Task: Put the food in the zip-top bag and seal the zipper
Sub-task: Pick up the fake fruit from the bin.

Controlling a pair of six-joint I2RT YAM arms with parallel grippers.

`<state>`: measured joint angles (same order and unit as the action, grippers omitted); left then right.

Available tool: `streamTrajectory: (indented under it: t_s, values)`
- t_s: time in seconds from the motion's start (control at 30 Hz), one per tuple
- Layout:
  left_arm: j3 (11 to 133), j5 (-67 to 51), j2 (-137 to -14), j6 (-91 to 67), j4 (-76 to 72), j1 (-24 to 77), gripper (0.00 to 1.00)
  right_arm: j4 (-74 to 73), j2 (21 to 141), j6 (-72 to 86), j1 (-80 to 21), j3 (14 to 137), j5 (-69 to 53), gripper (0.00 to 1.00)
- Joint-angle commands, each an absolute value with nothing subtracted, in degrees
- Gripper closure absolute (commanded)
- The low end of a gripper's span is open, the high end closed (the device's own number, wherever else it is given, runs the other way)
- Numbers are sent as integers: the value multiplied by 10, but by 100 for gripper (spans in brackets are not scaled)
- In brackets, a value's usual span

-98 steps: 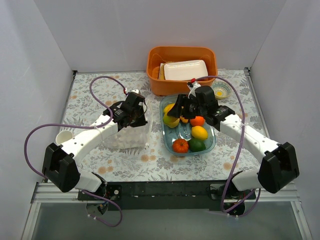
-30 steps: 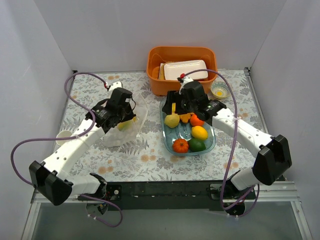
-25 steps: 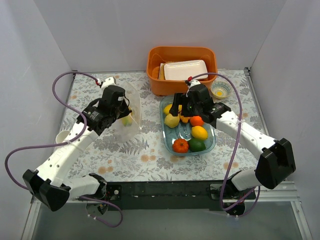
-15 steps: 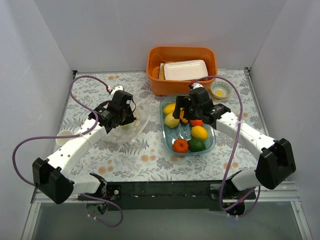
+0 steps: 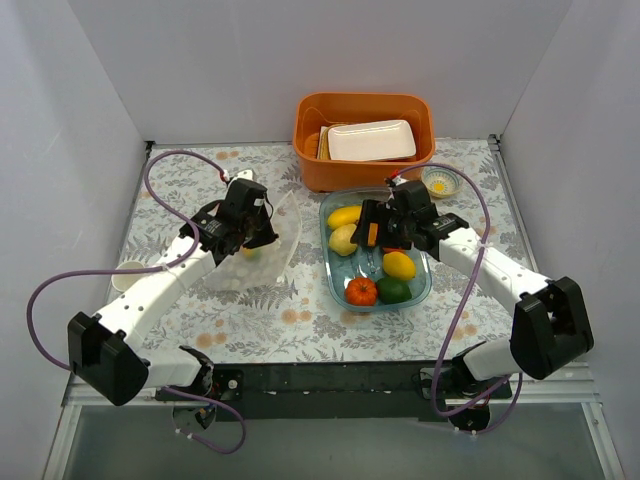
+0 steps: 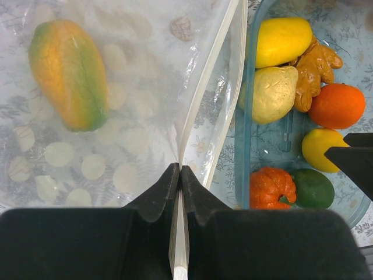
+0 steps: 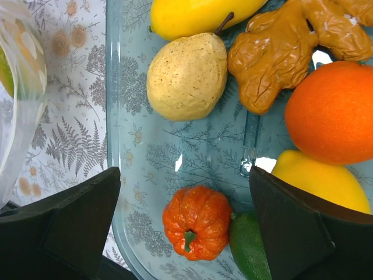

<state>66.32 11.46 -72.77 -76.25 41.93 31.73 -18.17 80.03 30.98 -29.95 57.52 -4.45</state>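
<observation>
Clear zip-top bag (image 6: 131, 125): zipper (image 6: 205, 87) pinched in left gripper (image 6: 179, 175) | right gripper (image 7: 182, 178) wide over food (image 7: 186, 76)

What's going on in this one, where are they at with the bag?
A two-arm robot is bagging toy food. The left gripper has its jaws shut on the zipper, holding the zip-top bag by its mouth edge. One yellow-green fruit lies inside the bag. The right gripper hovers over the blue dish with its jaws wide open and empty. The dish holds seven more pieces, among them the orange pumpkin. The bag's mouth is open, not sealed.
</observation>
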Motion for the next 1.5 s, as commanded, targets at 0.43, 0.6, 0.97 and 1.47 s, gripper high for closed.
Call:
streamTrajectory:
  t_s: [0.43,0.6,0.97,1.47]
  values:
    - [639,74,-714,-762,384,316,97,-215,778,269,-293,606,-5,3]
    - [640,79,-710,-753,388,316,97,-215,797,273,-290,627,-17,3]
    - [643,76,-715,-735,383,316,98,-263,827,269,-283,672,40,3]
    - [637,71,-714,-731,383,316,99,-403,846,186,-279,648,72,4]
